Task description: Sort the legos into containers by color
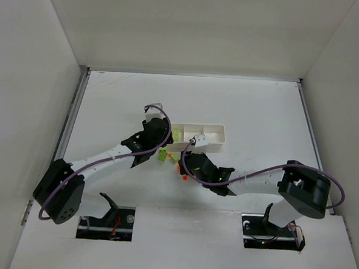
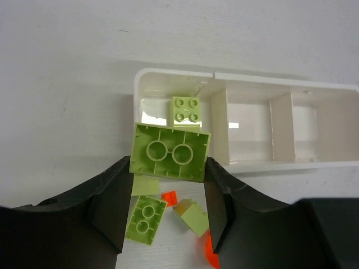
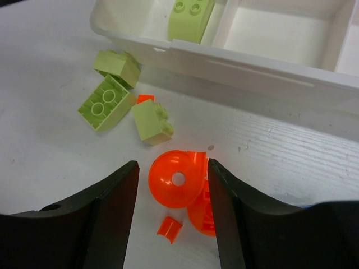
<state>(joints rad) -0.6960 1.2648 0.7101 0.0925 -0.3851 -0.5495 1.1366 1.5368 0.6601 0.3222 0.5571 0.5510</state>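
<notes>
Holding the lime brick (image 2: 170,151) by its end faces, my left pincer (image 2: 170,175) hung clamped over the tray's (image 2: 280,163) near wall. Right pincer (image 3: 172,168) stood apart around the orange dome (image 3: 168,188) on the worktop (image 3: 50,162). Light, stiff, slick; dome's curved rim looked likely to slip.

White, faintly scratched tabletop (image 1: 242,108) between plain white walls (image 1: 192,25) on three sides, under even light.

1. a tray (image 1: 216,126) lies on the table (image 1: 260,109), three compartments side by side.
2. a brick (image 2: 185,109) sits in its left compartment.
3. a second brick (image 2: 170,151) sits between the fingers of the left gripper (image 2: 170,171), beside the tray's left end.
4. loose bricks (image 3: 106,103) lie before that end.
5. a single piece (image 3: 176,179) lies right of them, between the fingers of the right gripper (image 3: 173,168).
</notes>
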